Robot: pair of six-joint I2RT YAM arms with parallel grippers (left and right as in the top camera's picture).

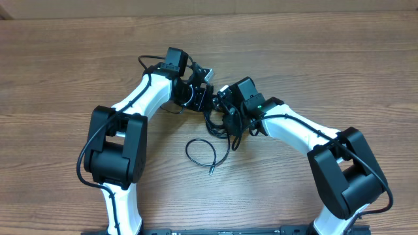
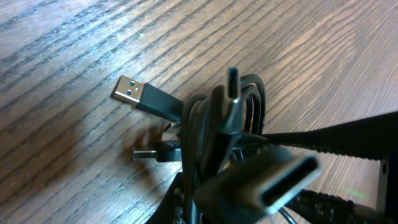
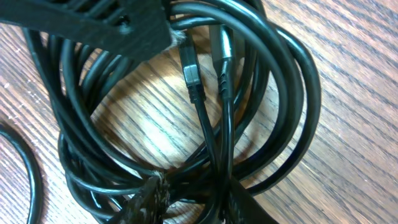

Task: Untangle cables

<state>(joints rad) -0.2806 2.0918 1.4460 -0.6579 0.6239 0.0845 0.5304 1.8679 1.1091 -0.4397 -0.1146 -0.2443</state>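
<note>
Table: wood-grain top [image 1: 65,65], both arms meeting near its middle
Cables: a tangled black bundle [image 1: 215,124] lies between the two grippers, looped over itself several times
Loose cord: one thin cord [image 1: 188,151] lies apart from the bundle, nearer the arm bases, in an open curl on the wood, ending in a small plug
USB-A plug: silver-tipped plug [image 2: 138,96] sticks out of the bundle to the left in the left wrist view, flat on the table
USB-C plug: blurred [image 2: 267,186], close to the left wrist camera, raised above the wood
Left gripper: at the bundle's far-left edge [image 1: 204,98], jaws pressed together; whether a cord is pinched cannot be told
Right gripper: over the bundle's right side [image 1: 228,121]; cords run down between its fingers [image 3: 149,199], but gripping or merely straddling cannot be told
</note>
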